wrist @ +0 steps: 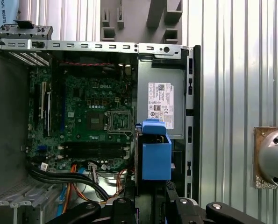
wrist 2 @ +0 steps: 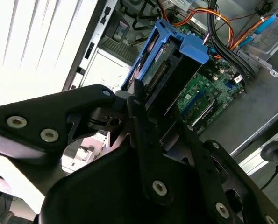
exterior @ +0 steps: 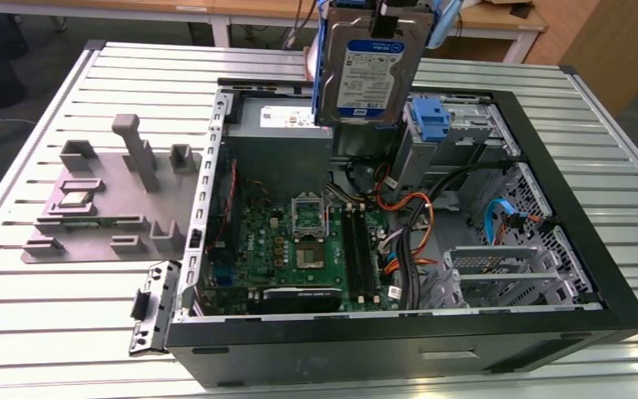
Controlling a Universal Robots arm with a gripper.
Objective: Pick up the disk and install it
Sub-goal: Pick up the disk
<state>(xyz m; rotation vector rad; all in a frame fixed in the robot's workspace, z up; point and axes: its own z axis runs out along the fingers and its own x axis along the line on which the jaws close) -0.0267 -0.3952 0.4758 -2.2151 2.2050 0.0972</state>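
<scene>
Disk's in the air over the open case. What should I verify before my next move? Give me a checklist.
1. Grip: the gripper is shut on the disk: ok.
2. The disk hangs above the computer case: ok.
3. The blue frame sits on the disk: ok.
4. Case side open, motherboard exposed: ok.
5. Orange and black cables out of the way: cannot tell.

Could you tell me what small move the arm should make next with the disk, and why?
Probably a short shift toward the exterior view's right, before any lowering. The hand is shut on the disk, which hangs upright above the open case, by the power-supply box; the drive cage with the blue latch lies just beside it.
</scene>
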